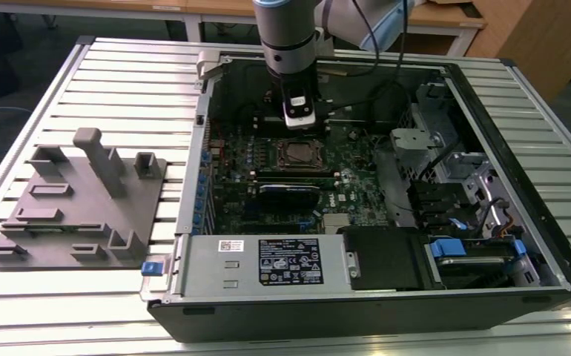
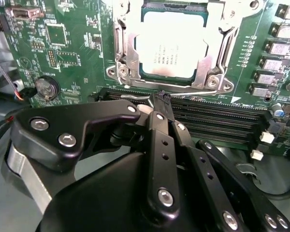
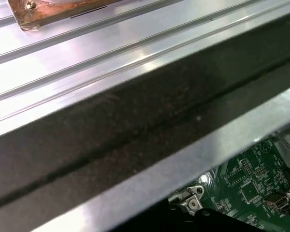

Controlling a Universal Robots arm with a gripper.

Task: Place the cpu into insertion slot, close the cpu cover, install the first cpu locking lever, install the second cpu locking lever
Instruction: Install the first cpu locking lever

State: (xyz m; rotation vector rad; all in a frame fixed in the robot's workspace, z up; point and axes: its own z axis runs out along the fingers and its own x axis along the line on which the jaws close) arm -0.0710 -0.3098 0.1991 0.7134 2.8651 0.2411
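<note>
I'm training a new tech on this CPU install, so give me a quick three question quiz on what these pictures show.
1. True or false: the cpu already sits in the insertion slot.
2. The gripper holds: A the cpu, B a cable, C nothing.
3. What frames the chip's top?

Key:
1. True.
2. C; its fingers are together over the long black memory slots.
3. The cpu cover, lying down over it.
</note>
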